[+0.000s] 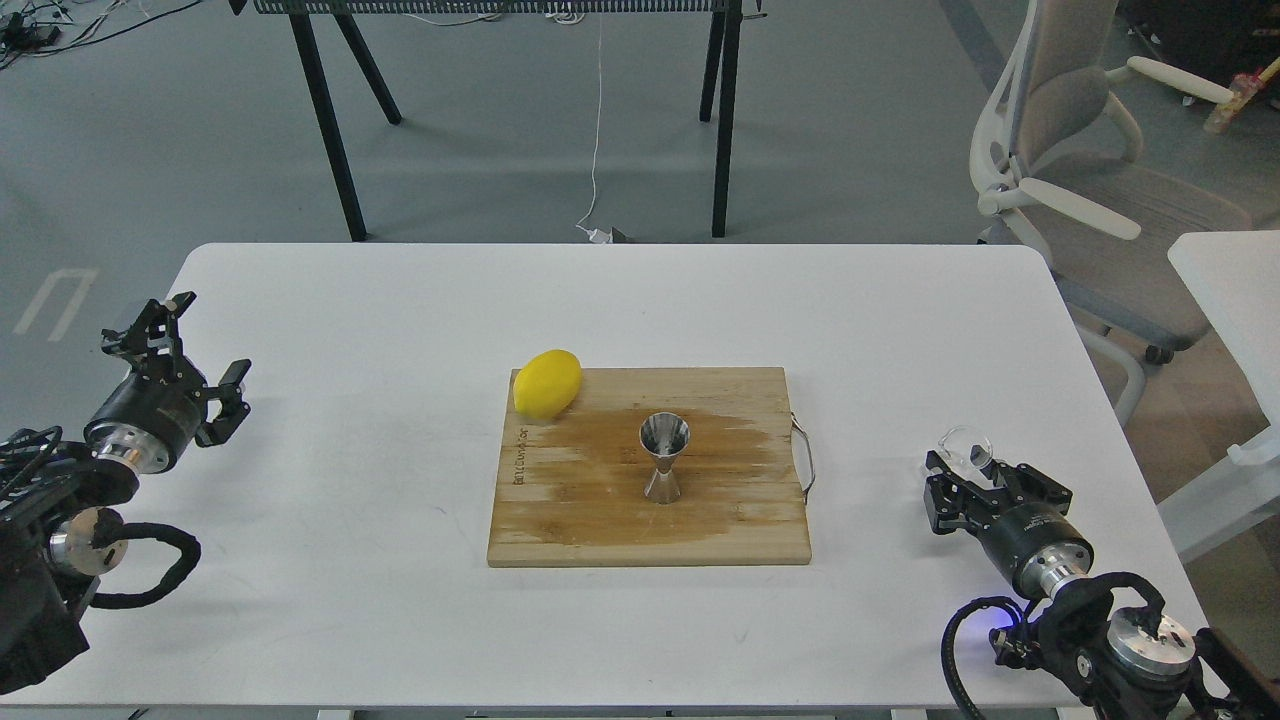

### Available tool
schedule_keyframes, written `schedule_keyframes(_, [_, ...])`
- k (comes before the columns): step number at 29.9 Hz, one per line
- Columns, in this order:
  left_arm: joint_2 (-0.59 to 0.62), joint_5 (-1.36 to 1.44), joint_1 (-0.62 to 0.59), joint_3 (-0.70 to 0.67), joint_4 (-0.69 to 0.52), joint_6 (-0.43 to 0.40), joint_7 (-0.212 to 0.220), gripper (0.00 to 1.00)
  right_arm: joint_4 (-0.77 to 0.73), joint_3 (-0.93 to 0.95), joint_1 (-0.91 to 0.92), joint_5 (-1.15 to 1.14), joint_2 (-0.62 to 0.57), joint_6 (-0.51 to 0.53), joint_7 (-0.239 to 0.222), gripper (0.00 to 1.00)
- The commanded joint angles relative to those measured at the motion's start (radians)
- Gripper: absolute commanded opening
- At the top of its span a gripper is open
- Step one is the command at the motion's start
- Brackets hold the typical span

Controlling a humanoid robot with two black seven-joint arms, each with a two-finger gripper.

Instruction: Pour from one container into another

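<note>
The small clear glass cup [965,443] sits between the fingers of my right gripper [970,465], low over the table at the right, and the gripper is shut on it. The steel hourglass jigger [664,456] stands upright in the middle of a wooden cutting board [590,520], well to the left of the cup. Whether the cup holds anything does not show. My left gripper [190,352] hovers at the table's left edge, open and holding nothing.
A yellow lemon [547,383] lies on the board's far left corner. The board has a metal handle [806,455] on its right side. An office chair [1080,190] and a second white table [1225,290] stand beyond the right edge.
</note>
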Motion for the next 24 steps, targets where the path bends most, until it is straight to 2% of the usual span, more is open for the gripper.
schedule_keyframes(1, [0.002, 0.0, 0.0, 0.0, 0.0, 0.0, 0.0, 0.99, 0.002, 0.0, 0.0, 0.0, 0.002, 0.0, 0.0, 0.37])
schedule_keyframes(13, [-0.002, 0.0, 0.0, 0.0, 0.0, 0.0, 0.0, 0.99, 0.002, 0.0, -0.003, 0.0, 0.002, 0.0, -0.001, 0.67])
schedule_keyframes(22, [-0.002, 0.0, 0.0, 0.0, 0.0, 0.0, 0.0, 0.99, 0.002, 0.0, -0.003, 0.0, 0.002, 0.0, -0.001, 0.94])
schedule_keyframes(24, [-0.002, 0.001, 0.0, 0.0, 0.0, 0.0, 0.0, 0.99, 0.002, 0.0, -0.003, 0.0, 0.002, 0.0, -0.001, 0.94])
